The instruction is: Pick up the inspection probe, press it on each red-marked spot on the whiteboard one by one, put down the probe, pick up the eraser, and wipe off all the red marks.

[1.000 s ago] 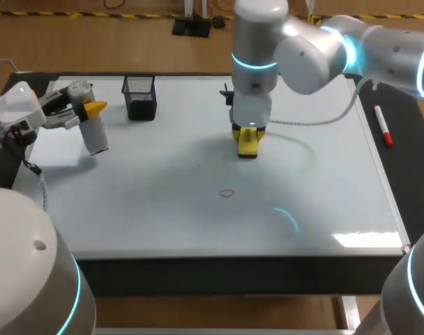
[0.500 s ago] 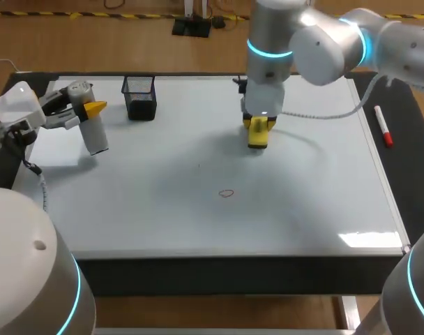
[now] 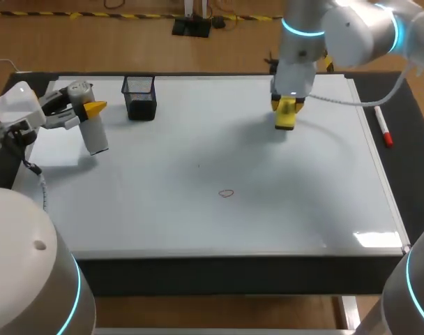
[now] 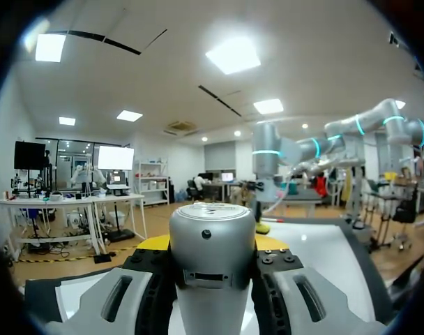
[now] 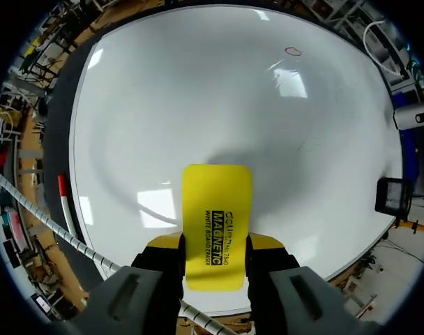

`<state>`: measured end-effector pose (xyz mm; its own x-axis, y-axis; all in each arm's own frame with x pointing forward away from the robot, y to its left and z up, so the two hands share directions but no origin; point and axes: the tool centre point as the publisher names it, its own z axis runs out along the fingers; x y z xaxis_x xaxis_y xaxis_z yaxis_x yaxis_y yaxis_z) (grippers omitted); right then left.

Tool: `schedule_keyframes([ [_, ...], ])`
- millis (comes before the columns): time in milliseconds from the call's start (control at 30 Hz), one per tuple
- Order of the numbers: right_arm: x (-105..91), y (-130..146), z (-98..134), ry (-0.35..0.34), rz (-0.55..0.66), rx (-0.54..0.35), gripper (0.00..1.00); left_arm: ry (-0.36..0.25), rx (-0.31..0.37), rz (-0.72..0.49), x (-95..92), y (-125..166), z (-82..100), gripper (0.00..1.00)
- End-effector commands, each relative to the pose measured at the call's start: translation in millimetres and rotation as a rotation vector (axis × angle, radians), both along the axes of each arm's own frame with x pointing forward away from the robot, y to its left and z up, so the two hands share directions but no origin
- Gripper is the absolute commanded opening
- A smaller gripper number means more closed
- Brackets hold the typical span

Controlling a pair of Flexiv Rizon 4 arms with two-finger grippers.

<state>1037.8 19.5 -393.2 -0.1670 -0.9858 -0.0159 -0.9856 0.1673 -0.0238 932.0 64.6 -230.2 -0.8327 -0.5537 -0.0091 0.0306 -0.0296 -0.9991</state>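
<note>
While right gripper point(image 3: 286, 106) clamps the eraser point(image 3: 285, 121) over the whiteboard point(image 3: 163, 216) far right, the red mark point(image 3: 226, 193) lies nearer and left of it, right arm closer; left gripper point(image 3: 90, 112) grips the probe point(image 3: 97, 139) far left.

You've got 1 whiteboard point(image 3: 163, 216), 1 red mark point(image 3: 226, 193) on it, 1 eraser point(image 3: 286, 116), 1 probe point(image 3: 94, 131), 1 mesh cup point(image 3: 139, 98), 1 marker point(image 3: 383, 127), 2 arms: left arm point(image 3: 20, 115), right arm point(image 3: 351, 31).
</note>
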Motion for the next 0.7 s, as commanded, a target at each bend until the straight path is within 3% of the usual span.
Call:
schedule_keyframes([
  [33, 15.5, -18, 2, 0.004, -0.019, -0.007, 0.0, -0.001, 0.0, 0.001, -0.4, 0, 0.7, 0.0],
  [333, 49.8, -39, 0, 0.033, 0.0, -0.01, 0.0, -0.001, 0.0, 0.001, -0.4, 0, 0.7, 0.0],
  [700, 56.9, -42, -2, 0.033, -0.014, -0.021, 0.0, -0.001, 0.0, 0.001, -0.4, 0, 0.7, 0.0],
])
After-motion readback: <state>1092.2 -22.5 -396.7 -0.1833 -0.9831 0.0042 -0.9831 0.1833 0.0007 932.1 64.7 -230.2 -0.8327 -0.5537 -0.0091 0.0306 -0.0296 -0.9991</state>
